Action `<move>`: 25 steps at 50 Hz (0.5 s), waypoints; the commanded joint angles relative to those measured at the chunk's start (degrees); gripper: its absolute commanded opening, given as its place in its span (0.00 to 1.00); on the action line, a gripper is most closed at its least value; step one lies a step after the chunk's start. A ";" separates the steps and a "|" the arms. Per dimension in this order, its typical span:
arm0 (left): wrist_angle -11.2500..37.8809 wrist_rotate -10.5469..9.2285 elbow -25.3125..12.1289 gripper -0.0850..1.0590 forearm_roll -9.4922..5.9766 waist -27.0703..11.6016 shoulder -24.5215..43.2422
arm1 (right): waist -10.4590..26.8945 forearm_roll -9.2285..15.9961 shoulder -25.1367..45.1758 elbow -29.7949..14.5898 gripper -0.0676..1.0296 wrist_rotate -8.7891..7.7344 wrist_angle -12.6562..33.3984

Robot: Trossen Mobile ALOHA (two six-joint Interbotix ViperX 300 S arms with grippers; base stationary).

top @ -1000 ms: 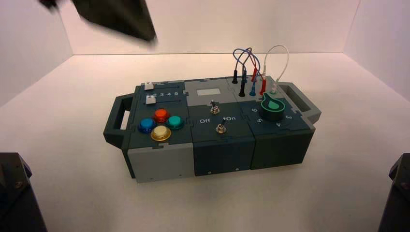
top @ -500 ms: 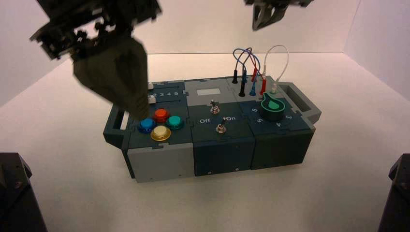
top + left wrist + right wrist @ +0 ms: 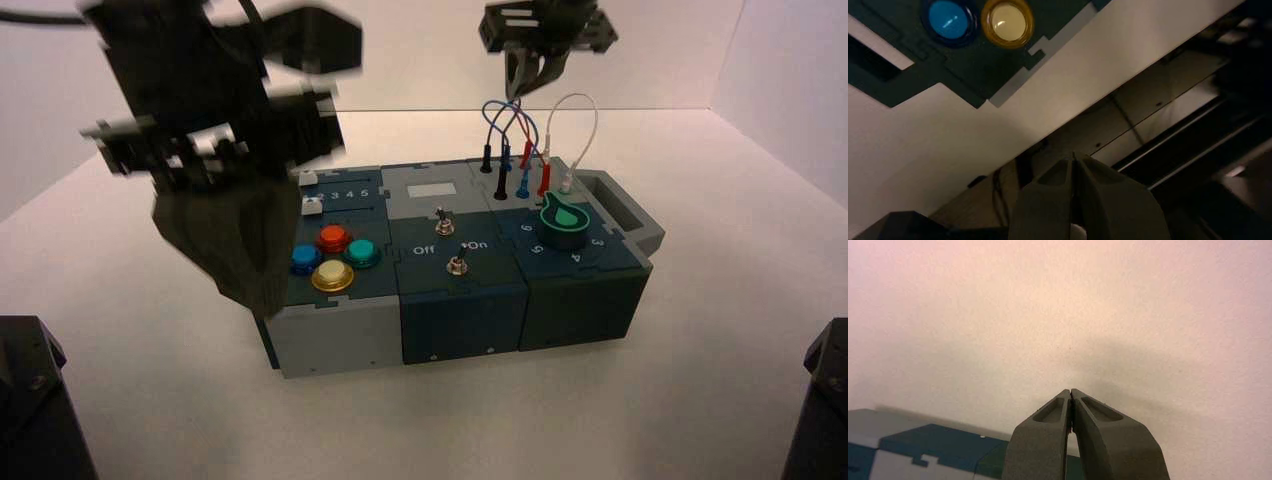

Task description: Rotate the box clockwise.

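"What is shown, and what could go wrong?"

"Seen from above, with twelve o'clock at the far side, the left claw (image 3: 265, 305) is held narrow, its tips together, near the box's (image 3: 462, 325) eight o'clock corner. The box is set mid-surface (image 3: 440, 425). If the claw is brought in too high, the blue button (image 3: 306, 259) or yellow button (image 3: 332, 275) could be pressed by accident. If it is pushed alone, the box may be slid rather than turned."

"And farther right?"

"At one o'clock, the right claw (image 3: 515, 88) is also held narrow and empty, above and beyond the far edge. Looped wires (image 3: 537, 130) are stood close by; they could be snagged and unplugged if the claw is drawn toward six o'clock too high. For a clockwise turn, the left end would have to be pushed toward twelve and the right end toward six."

"Are any containers shown?"

"Only the box; its inside is hidden. Plugs are seated in its grey panel (image 3: 472, 182) at one o'clock."
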 commanded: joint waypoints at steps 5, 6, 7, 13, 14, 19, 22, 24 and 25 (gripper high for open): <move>-0.53 2.11 -3.69 0.05 0.18 -0.18 6.68 | 0.26 0.26 1.85 -2.64 0.04 -0.09 0.09; -0.53 2.20 -3.87 0.05 0.18 -0.18 7.03 | 0.26 0.26 1.93 -2.72 0.04 -0.09 0.18; -0.62 2.37 -4.31 0.05 0.26 -0.18 8.09 | 0.26 0.26 2.37 -2.81 0.04 -0.09 0.09; -0.62 2.81 -5.98 0.05 0.70 -0.18 10.63 | 0.26 0.26 3.60 -3.60 0.04 -0.26 0.09; -0.62 2.81 -6.06 0.05 0.79 -0.18 10.99 | 0.26 0.26 3.78 -3.69 0.04 -0.26 0.18; -0.53 3.16 -6.50 0.05 1.14 -0.18 12.04 | 0.26 0.44 4.31 -4.31 0.04 -0.26 0.79; -0.53 3.34 -6.68 0.05 1.23 -0.18 12.57 | 0.26 0.53 4.57 -4.48 0.04 -0.26 1.23; -0.53 3.43 -6.68 0.05 1.41 -0.18 13.01 | 0.26 0.53 4.75 -4.57 0.04 -0.35 1.32; -0.53 3.43 -6.77 0.05 1.41 -0.18 13.27 | 0.26 0.53 4.83 -4.57 0.04 -0.26 1.41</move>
